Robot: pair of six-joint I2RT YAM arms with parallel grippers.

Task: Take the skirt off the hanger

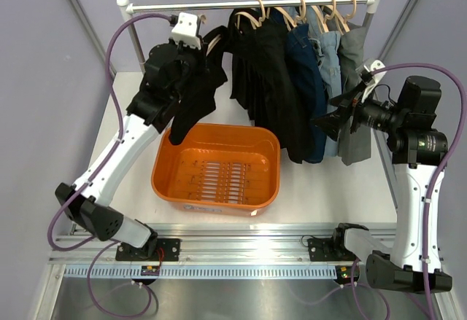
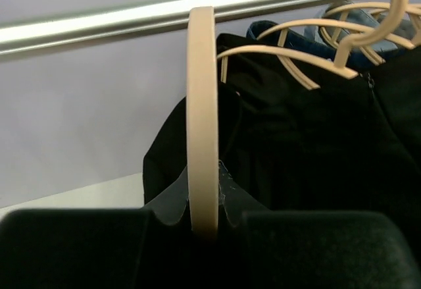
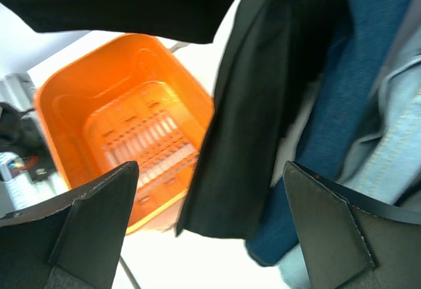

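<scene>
The black skirt [image 1: 194, 94] hangs on a beige hanger [image 2: 202, 118], off the rail and above the left rim of the orange basket. My left gripper [image 1: 198, 43] is shut on that hanger's hook, which stands upright between the jaws of the left gripper [image 2: 202, 205]; black cloth [image 2: 170, 164] drapes just behind it. My right gripper [image 1: 330, 119] is open at the lower right of the hanging clothes, holding nothing. In its own view the right gripper [image 3: 210, 170] faces the hem of a black garment [image 3: 263, 118], with nothing between the fingers.
A metal rail [image 1: 248, 3] across the back carries several more hangers with black, denim and grey garments [image 1: 314, 79]. The orange basket [image 1: 164, 181] sits on the white table below, also in the right wrist view as the basket [image 3: 72, 98]. Dark blue denim [image 3: 345, 124] hangs beside the right fingers.
</scene>
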